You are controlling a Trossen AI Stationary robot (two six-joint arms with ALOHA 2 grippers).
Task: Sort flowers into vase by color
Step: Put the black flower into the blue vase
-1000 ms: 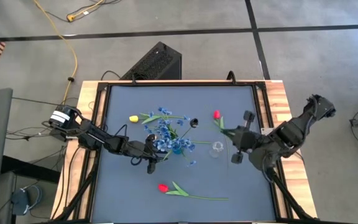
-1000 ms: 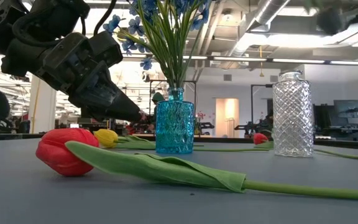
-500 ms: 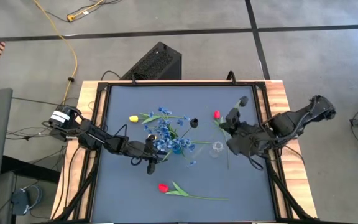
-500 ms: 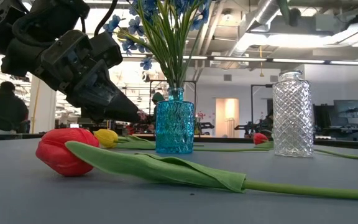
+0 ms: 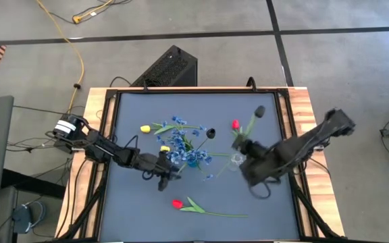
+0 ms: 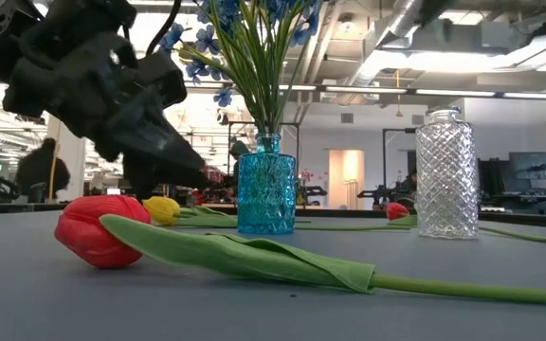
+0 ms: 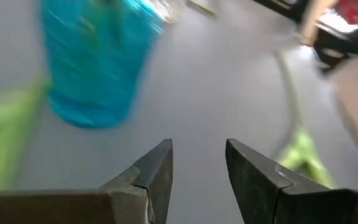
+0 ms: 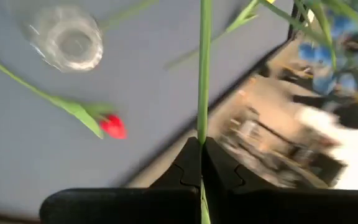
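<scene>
Grippers first: left gripper [image 7: 197, 180] sits low beside the blue vase [image 5: 192, 160], fingers parted with nothing between them, seen in the left wrist, high and low views. Right gripper [image 8: 201, 163] is closed on a green stem [image 8: 203, 74]; the right wrist view shows this pinch, the high view only a smeared dark arm near the clear vase [image 5: 236, 160]. Low view shows both vases upright: the blue one holds the blue blossom sprays [image 6: 240, 38], the clear vase [image 6: 446, 174] looks empty. On the grey surface [image 5: 262, 202] from left to right: yellow tulip [image 5: 145, 128] behind the blue vase, red tulip [image 5: 177, 203] near the front edge, second red tulip [image 5: 236, 124] behind the clear vase. Surface has a wooden rim. Beyond it: concrete floor, yellow cable [image 5: 80, 64], black box [image 5: 169, 67]; low view shows a workshop with ceiling pipes and a person [image 6: 41, 170] far off.
</scene>
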